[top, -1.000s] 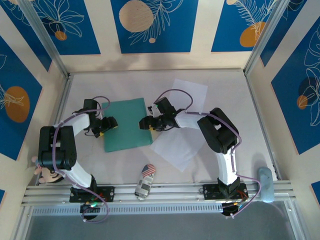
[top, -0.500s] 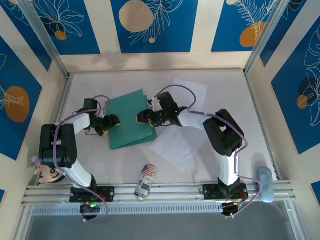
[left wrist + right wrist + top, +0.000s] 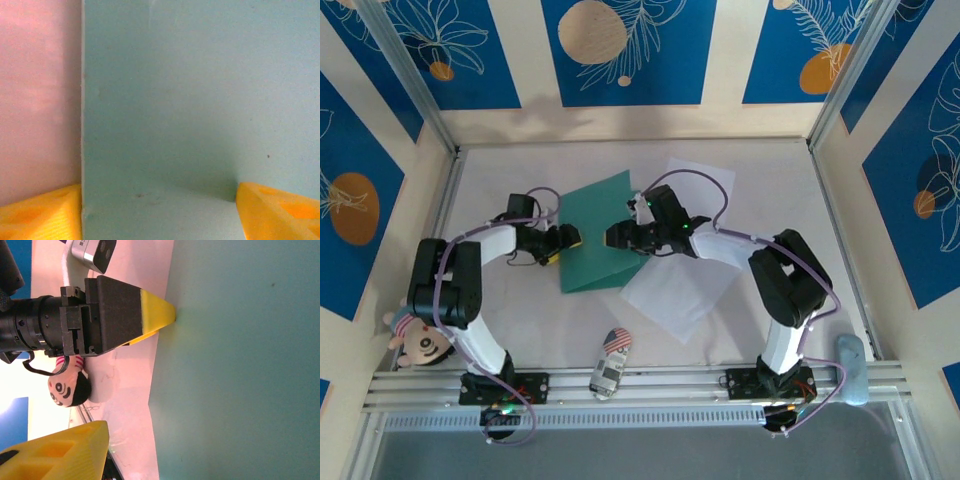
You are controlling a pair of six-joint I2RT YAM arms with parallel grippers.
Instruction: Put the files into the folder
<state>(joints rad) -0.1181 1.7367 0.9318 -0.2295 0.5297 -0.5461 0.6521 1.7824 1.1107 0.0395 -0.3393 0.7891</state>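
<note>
The teal-green folder (image 3: 598,240) lies mid-table with its right side tipped up. My left gripper (image 3: 566,243) is at the folder's left edge, open; in the left wrist view it (image 3: 160,212) straddles that edge, with one yellow fingertip (image 3: 42,215) over the table and the other over the folder (image 3: 200,100). My right gripper (image 3: 620,237) is over the folder's right side, open. One of its yellow fingers (image 3: 55,452) stands clear of the folder (image 3: 240,365), and the other is hidden. Two white files lie to the right, one far (image 3: 705,180) and one near (image 3: 675,292).
A toy car (image 3: 610,362) sits near the front rail, a doll (image 3: 417,343) at the near left and a pale blue object (image 3: 850,366) at the near right. Cage posts and walls ring the table.
The folder has shifted right and its right side has risen. My left gripper has followed it to the right. The right gripper's jaws have narrowed somewhat.
</note>
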